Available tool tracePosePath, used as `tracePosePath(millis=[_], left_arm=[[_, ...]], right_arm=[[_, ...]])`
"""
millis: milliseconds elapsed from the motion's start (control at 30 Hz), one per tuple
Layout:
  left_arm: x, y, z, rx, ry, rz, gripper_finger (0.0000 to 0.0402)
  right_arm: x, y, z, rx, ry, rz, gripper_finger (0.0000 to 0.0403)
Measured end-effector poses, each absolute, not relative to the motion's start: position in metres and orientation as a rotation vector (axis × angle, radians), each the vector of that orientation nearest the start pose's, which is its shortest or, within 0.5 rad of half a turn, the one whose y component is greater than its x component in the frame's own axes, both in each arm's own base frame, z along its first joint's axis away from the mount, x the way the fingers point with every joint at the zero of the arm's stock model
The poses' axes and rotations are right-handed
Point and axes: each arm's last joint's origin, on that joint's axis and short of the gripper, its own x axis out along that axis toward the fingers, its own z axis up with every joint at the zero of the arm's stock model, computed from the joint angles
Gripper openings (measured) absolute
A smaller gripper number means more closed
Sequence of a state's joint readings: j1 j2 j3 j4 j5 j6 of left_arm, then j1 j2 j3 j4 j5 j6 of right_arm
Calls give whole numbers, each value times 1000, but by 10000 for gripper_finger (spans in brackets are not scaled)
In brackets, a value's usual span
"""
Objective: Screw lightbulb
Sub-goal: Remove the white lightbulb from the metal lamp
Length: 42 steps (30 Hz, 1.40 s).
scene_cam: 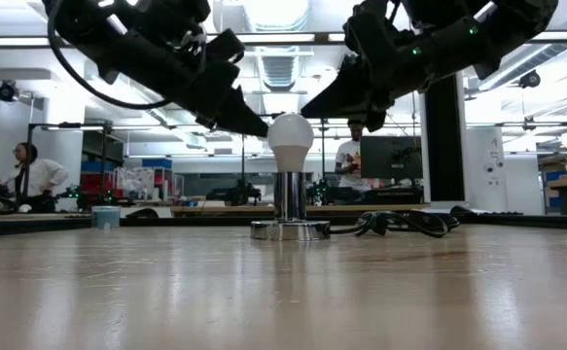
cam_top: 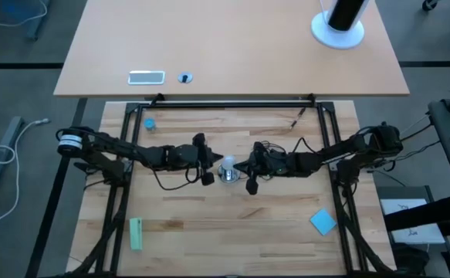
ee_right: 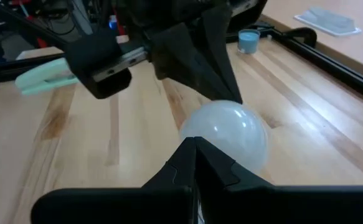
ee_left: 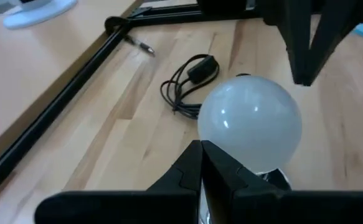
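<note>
Closed left gripper (ee_left: 201, 163) sits low in your left wrist frame; lightbulb (scene_cam: 290, 136) stands upright on its socket (scene_cam: 290, 216) at low-view centre, between it and the closed right gripper (scene_cam: 307, 110), equally near.

The lightbulb (scene_cam: 290, 134) has a smooth, frosted whitish head with a soft sheen. Under it, the socket (scene_cam: 290, 206) is polished, shiny metal. Both stand on the surface (cam_top: 232, 216) of pale wooden planks, smooth with a dull gloss.

Both arms' closed fingers hem the lightbulb (scene_cam: 291, 136) from either side, leaving its top, front and back clear.
</note>
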<state>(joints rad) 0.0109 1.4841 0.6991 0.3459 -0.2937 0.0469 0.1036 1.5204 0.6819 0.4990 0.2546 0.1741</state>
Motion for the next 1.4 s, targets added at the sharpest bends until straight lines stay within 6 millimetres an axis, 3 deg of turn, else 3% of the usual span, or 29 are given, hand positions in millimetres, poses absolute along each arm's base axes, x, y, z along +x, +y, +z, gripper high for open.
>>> tracePosePath(millis=[467,800,1400], left_arm=[[298,8,193,26,468,201,0],[296,10,193,21,481,257,0],[299,7,195,-4,451,157,0]], right_arm=[[303,21,192,90,335,-298,0],[302,29,193,109,351,-163,0],[302,21,190,96,368,-248,0]])
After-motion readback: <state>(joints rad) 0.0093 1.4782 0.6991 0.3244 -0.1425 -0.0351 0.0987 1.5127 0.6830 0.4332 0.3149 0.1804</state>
